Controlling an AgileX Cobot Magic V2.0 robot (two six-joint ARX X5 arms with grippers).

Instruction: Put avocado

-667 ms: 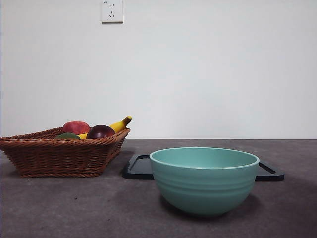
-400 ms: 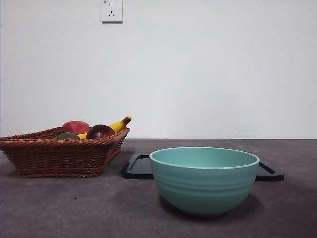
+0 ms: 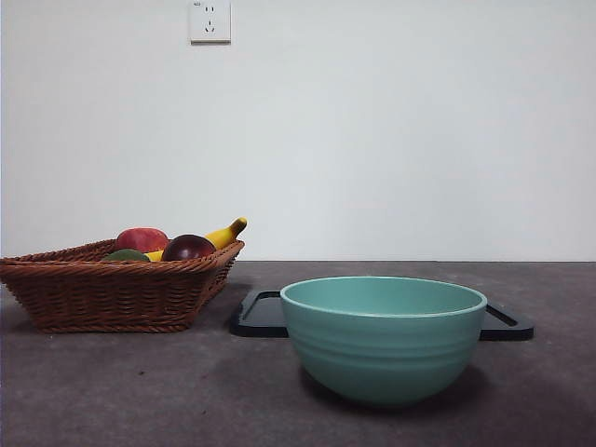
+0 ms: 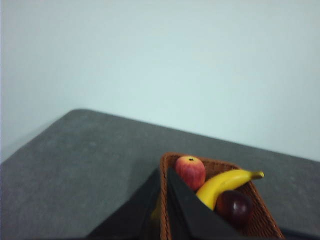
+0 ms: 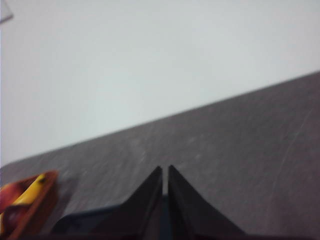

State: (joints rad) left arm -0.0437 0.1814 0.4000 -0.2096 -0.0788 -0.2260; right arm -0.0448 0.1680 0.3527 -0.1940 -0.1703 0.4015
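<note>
- The left gripper (image 4: 164, 172) is keeping its two black jaws pressed together, gripping nothing, and is held up short of the wicker basket (image 4: 260, 212).
- In the left wrist view the red apple (image 4: 190, 171), the banana (image 4: 222, 184) and the dark maroon fruit (image 4: 234, 207) are lying in the basket just past the jaw tips; the avocado is not showing there.
- The right gripper (image 5: 165, 170) is also holding its jaws closed and empty, hovering over bare grey table (image 5: 240, 165), with a black tray (image 5: 85, 222) edge beneath it and the basket at about 8 o'clock.
- In the front view neither arm is showing.
- The avocado (image 3: 128, 254) is sitting in the basket, peeking over the rim at 9 o'clock of the maroon fruit, just below the apple.
- The teal bowl (image 3: 384, 337) is standing at 4 o'clock of the basket, well apart, in front of the tray.
- A wall socket (image 3: 210, 20) is sitting at 12 o'clock above the basket.
</note>
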